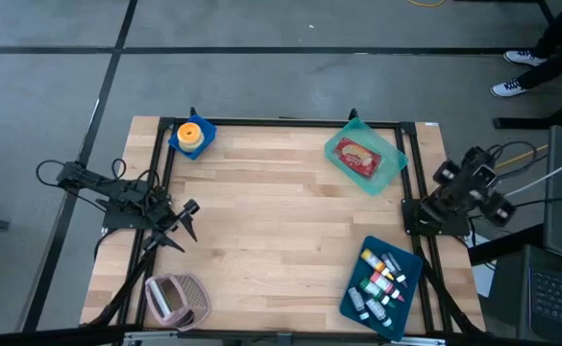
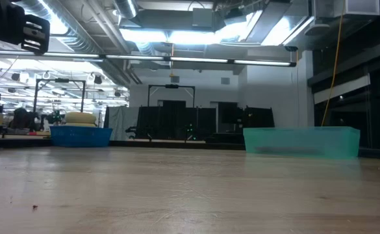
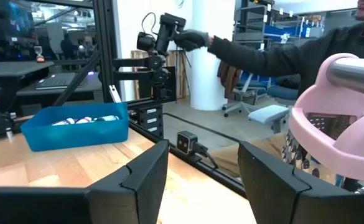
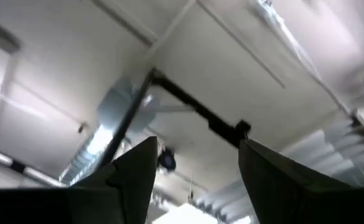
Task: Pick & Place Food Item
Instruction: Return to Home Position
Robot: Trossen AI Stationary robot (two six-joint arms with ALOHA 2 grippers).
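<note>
Bottles binned, left arm parked and right arm moving at the edges of the surface

The small bottles (image 1: pixel 381 279) lie together in the blue bin (image 1: pixel 410 288) at the lower right corner of the surface (image 1: pixel 261 221) in the high view, which suggests the sorting is done; the left tool (image 1: pixel 188 219) points level, well above the left side, released and empty, its fingers spread so that nothing is dragged along; the right tool (image 4: pixel 197 143) is likewise released and empty, tipped up toward the ceiling at the right edge, probably to keep clear of the bin nearby; the teal tray (image 1: pixel 394 165) with its red item, the second blue bin (image 1: pixel 177 142) and the pink basket (image 1: pixel 194 286) sit in the other corners, well apart.
</note>
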